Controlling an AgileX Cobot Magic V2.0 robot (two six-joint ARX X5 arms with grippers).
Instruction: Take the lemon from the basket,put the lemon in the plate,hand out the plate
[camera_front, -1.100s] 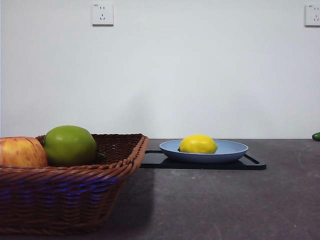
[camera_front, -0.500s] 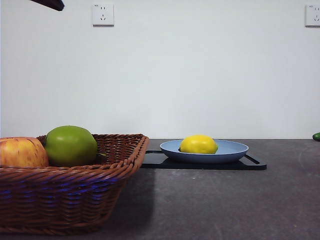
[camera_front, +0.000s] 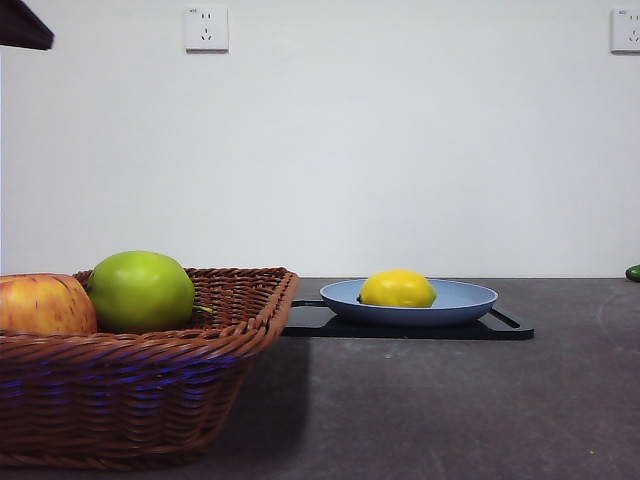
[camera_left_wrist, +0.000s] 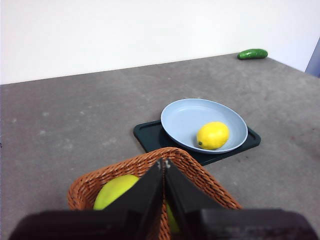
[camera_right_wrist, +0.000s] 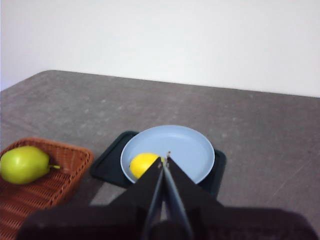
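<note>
No brand, label or readable writing shows on any object; the two wall sockets (camera_front: 205, 28) carry only tiny marks too small to read.

The left end effector (camera_left_wrist: 163, 172) is clenched, its two black jaws pressed together with nothing between them, hanging above the near rim of the basket (camera_left_wrist: 197, 176). The right end effector (camera_right_wrist: 164, 165) is likewise clenched and empty, held back on the near side of the plate (camera_right_wrist: 190, 150), touching nothing. In the front view only one black tip (camera_front: 22, 27) shows, at the 10 o'clock corner; it belongs to the left arm.

The lemon (camera_front: 397, 288) lies in the plate (camera_front: 465, 297), toward its left side in the front view, resting on the blue-grey surface. The plate sits on a flat black tray (camera_front: 500, 326) on the grey bench (camera_front: 450, 410).

In the front view the basket (camera_front: 130, 390) stands at 8 o'clock, near and large, just beside the tray's left end. It holds a green apple (camera_front: 141, 291) and, touching it on the left, a red-yellow apple (camera_front: 42, 304). A green cucumber (camera_left_wrist: 252, 53) lies well apart at the far edge of the bench, at 3 o'clock in the front view. Nothing stands between the end effectors and the plate.
</note>
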